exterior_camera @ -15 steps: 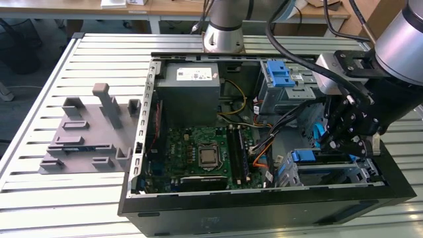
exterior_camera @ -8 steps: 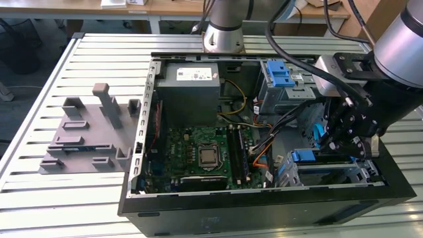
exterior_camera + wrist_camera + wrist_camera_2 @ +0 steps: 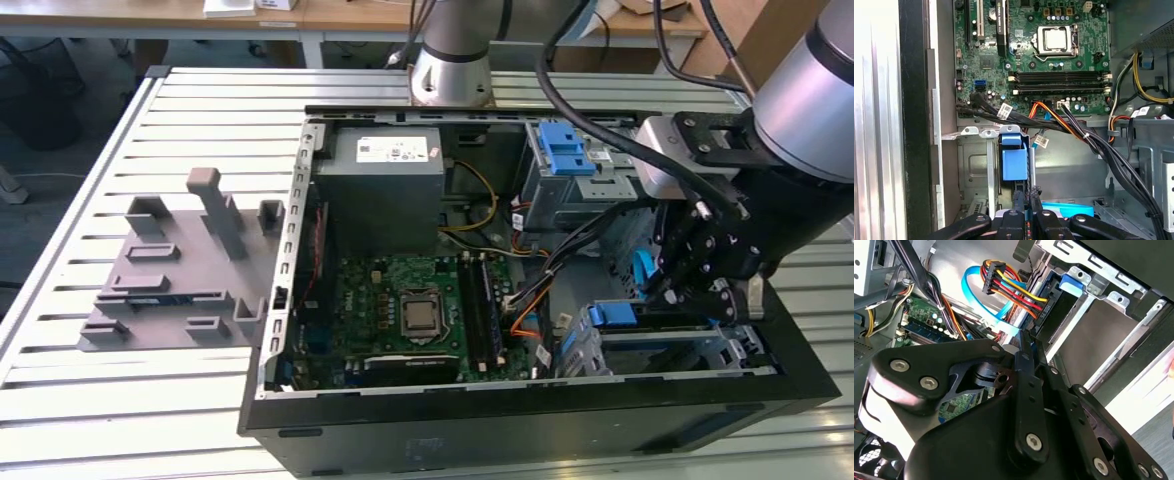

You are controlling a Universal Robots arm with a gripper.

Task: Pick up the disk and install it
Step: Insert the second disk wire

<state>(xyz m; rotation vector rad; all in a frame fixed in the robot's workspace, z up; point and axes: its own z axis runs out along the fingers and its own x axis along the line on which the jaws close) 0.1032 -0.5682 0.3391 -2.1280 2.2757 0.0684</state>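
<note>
Gripper [image 3: 714, 290] fingers pinched together, most likely holding something thin, above disk [image 3: 1016, 160] in its bay; cables [image 3: 1089, 140] nearby could snag w/ sideways drift.

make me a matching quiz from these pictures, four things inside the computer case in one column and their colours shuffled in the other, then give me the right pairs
Things:
1. motherboard
2. power supply box
3. bracket on the drive cage
4. gripper

Colours:
A. blue
B. black
C. green
D. grey

Pairs: 1-C, 2-D, 3-A, 4-B
</note>
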